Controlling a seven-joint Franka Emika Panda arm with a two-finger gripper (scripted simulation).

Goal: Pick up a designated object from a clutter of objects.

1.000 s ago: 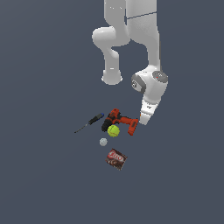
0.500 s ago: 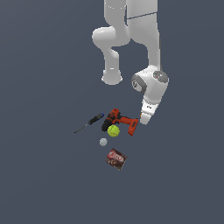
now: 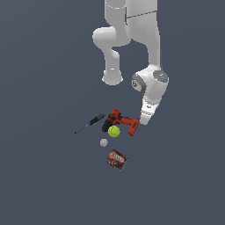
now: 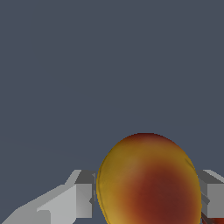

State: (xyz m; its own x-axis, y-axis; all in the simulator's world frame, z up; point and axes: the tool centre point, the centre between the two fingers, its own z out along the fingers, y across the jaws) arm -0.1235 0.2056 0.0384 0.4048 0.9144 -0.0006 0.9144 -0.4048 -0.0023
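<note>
The orange ball, with red and yellow patches, fills the lower part of the wrist view. It sits between my two grey fingers, which press on both of its sides. In the exterior view my gripper is low at the right end of the red-and-black power drill. The orange ball is hidden there behind the hand.
A yellow-green tennis ball lies against the drill's front. A blue-handled screwdriver lies at the drill's left in the exterior view. A tiny white ball and a brown box lie nearer the camera.
</note>
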